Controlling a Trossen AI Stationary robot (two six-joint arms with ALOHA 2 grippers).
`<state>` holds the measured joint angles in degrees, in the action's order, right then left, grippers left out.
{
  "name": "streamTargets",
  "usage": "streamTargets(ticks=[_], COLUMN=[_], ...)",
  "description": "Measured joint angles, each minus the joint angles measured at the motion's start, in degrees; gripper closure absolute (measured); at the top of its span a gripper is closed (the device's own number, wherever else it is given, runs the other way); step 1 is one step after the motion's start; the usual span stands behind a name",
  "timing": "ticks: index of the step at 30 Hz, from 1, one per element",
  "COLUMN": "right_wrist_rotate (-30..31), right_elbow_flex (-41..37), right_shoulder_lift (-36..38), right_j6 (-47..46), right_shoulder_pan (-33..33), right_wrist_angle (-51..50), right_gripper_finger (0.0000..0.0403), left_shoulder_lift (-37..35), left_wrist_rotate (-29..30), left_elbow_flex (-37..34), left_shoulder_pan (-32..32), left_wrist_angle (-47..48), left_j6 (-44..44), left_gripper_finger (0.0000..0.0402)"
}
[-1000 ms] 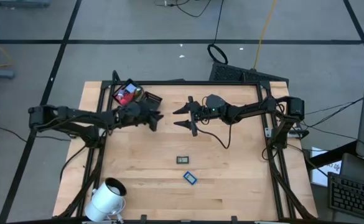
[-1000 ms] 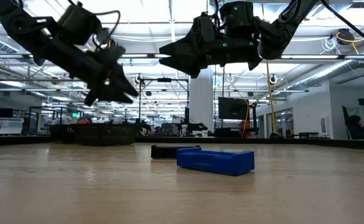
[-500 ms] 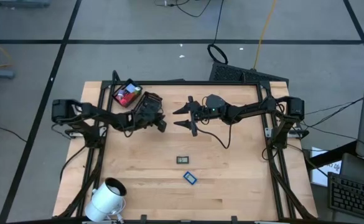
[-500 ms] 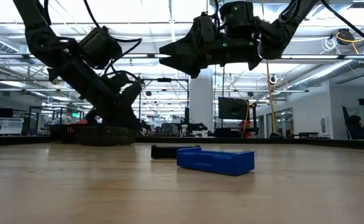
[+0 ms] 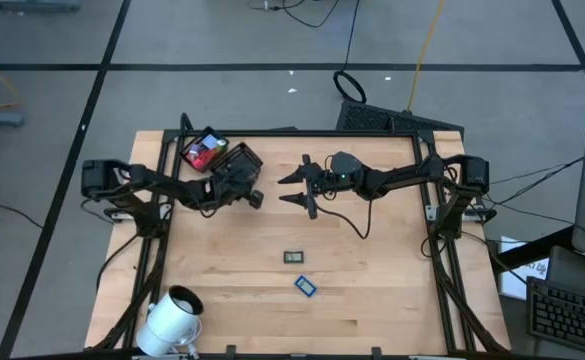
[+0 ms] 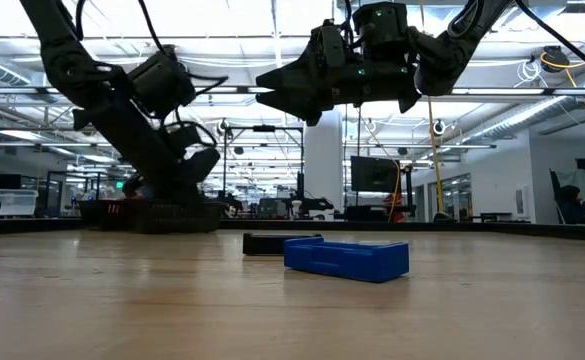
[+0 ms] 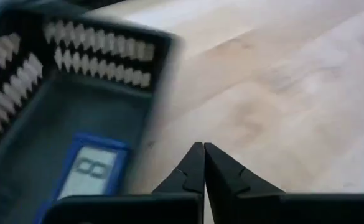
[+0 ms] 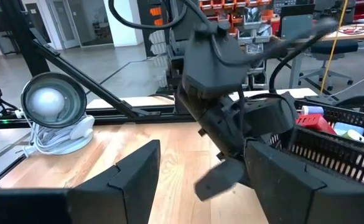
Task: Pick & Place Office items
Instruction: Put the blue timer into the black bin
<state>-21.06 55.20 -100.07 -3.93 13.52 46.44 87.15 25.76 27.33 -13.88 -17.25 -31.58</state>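
Two of the office items lie loose on the bare wood near the middle of the table [image 5: 372, 260]: a dark flat rectangle [image 5: 294, 257] and, just beside it toward the front edge, a blue flat rectangle [image 5: 305, 286]. From table height the blue piece [image 6: 347, 257] sits nearer the camera, partly covering the dark one [image 6: 268, 242] behind it. More items rest in the black tray [image 5: 234, 157] at the table's back left corner, among them a red piece [image 5: 200, 153]; the left wrist camera shows a blue rectangle with a pale face [image 7: 85, 173] lying flat in one of the tray's compartments [image 7: 57, 118].

The left gripper [image 5: 256, 198] hangs low beside the tray's edge, its two dark fingers [image 7: 193, 171] pressed together tip to tip with nothing between them, poised over bare wood just outside the tray wall. The right gripper [image 5: 307, 187] hovers above the table's back centre, well apart from the loose pieces, its fingers [image 8: 135, 177] spread wide and empty, pointing toward the left arm. A large white cylinder [image 5: 172, 318] lies at the front left corner, apart from everything else.
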Motion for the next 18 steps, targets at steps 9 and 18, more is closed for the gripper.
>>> streamTargets(ticks=[9, 18], right_wrist_rotate=[-0.20, 1.14], right_elbow_flex=[0.02, 0.02], right_shoulder_lift=[0.00, 0.00], right_j6=[0.06, 6.77], right_shoulder_pan=[-0.44, -6.68], right_wrist_angle=[-2.69, -15.35], right_gripper_finger=[0.0179, 0.0177], left_shoulder_lift=[-8.89, -22.43], left_wrist_rotate=[-0.22, -0.18], left_elbow_flex=[-0.02, -0.02], left_shoulder_pan=[2.63, 6.35], left_wrist_angle=[-0.54, -0.02], left_j6=[7.83, 19.60], left_gripper_finger=[0.0379, 0.0398])
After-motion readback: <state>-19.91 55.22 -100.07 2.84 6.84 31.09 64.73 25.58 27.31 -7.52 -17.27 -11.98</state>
